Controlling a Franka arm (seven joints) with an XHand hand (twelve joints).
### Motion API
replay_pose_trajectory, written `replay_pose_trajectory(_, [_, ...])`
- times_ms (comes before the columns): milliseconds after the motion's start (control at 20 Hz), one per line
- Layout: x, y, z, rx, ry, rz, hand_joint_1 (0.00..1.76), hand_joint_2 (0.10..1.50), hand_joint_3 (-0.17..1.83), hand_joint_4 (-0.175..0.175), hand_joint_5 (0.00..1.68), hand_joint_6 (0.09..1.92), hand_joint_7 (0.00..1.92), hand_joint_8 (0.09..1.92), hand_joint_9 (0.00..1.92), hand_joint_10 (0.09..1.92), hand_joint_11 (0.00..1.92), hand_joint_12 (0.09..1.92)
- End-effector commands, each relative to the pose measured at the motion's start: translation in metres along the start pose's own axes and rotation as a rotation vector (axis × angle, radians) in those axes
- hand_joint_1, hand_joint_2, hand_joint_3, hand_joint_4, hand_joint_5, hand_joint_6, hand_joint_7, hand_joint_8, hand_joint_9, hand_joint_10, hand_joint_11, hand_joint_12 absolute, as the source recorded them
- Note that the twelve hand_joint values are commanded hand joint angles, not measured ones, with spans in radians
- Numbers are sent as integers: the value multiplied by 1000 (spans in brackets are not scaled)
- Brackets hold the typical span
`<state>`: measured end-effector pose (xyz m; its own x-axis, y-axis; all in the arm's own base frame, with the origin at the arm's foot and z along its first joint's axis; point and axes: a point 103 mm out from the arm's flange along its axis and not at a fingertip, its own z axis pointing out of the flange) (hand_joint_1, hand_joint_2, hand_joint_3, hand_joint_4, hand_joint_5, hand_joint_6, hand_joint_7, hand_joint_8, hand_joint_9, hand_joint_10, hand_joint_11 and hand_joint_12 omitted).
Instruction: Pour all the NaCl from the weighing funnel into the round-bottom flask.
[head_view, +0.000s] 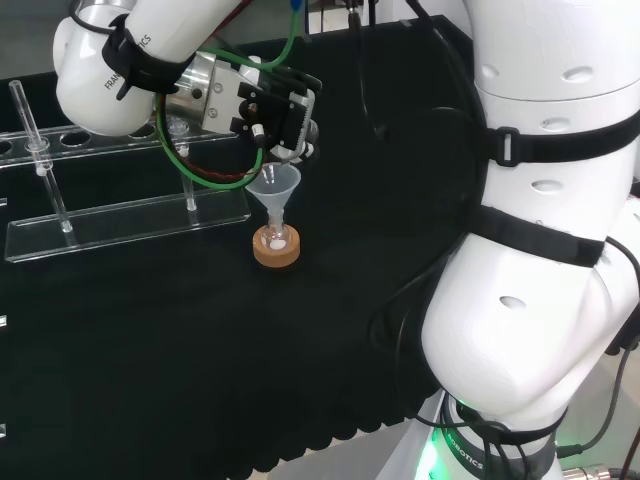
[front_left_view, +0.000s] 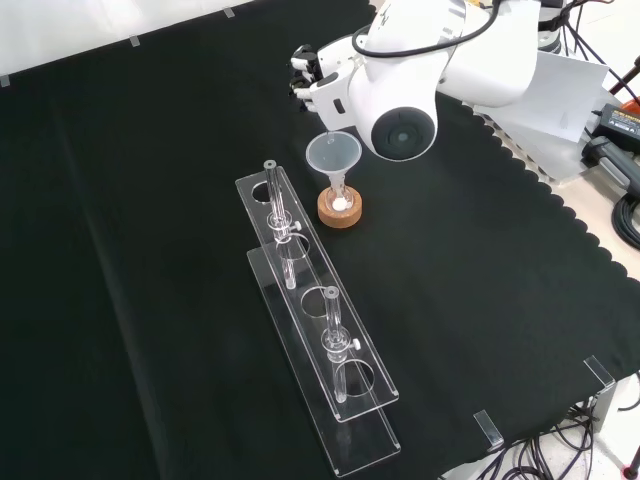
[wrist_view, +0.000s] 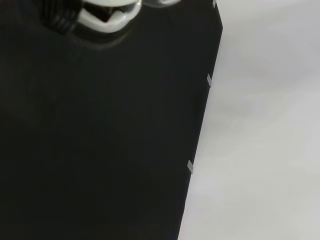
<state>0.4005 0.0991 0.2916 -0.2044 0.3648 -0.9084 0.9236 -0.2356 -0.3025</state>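
A small round-bottom flask sits on a cork ring near the middle of the cloth, with white powder in its bottom. A clear funnel stands in its neck. My hand hovers just above and beside the funnel's rim, fingers curled. A small clear piece, seemingly the weighing funnel, pokes out beneath the hand over the funnel mouth; its contents are too hard to make out. A blurred white part of the hand shows in the wrist view.
A clear acrylic rack with upright glass tubes lies left of the flask in the head view and nearer the camera in the front view. The arm's white link stands beside the funnel. The cloth's edge borders a pale surface.
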Motion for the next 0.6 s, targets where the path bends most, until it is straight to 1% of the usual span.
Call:
replay_pose_trajectory(50, [0, 0, -1, -2, 0, 0, 1122, 728, 495, 175, 1315, 533, 842, 650, 1311, 87, 1049, 876])
replay_pose_trajectory(350, [-1, -1, 2, 1, 14, 0, 1122, 728, 496, 175, 1314, 534, 840, 652, 1311, 87, 1049, 877])
replay_pose_trajectory(600, [0, 1, 10, 8, 48, -9, 1122, 728, 496, 175, 1314, 534, 839, 653, 1311, 87, 1048, 877])
